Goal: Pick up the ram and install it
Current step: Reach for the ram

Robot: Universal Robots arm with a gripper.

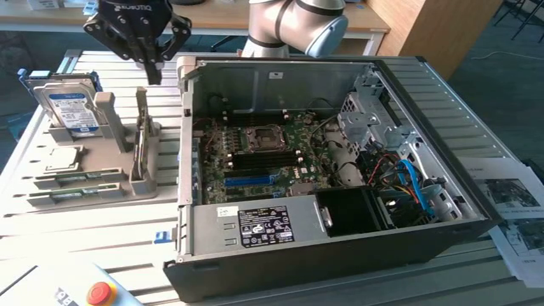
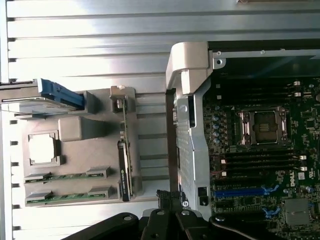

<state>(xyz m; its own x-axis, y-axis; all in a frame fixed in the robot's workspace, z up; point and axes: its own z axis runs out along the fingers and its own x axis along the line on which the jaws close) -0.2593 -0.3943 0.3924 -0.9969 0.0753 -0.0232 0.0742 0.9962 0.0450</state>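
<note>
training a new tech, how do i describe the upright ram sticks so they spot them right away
Find the open computer case; on the exterior view's left of it sits a grey parts holder. The ram sticks stand on their long edges in the holder's two low front slots. The tall part nearest the case is an expansion card, and the hard drive is boxy with a blue-white label.
</note>
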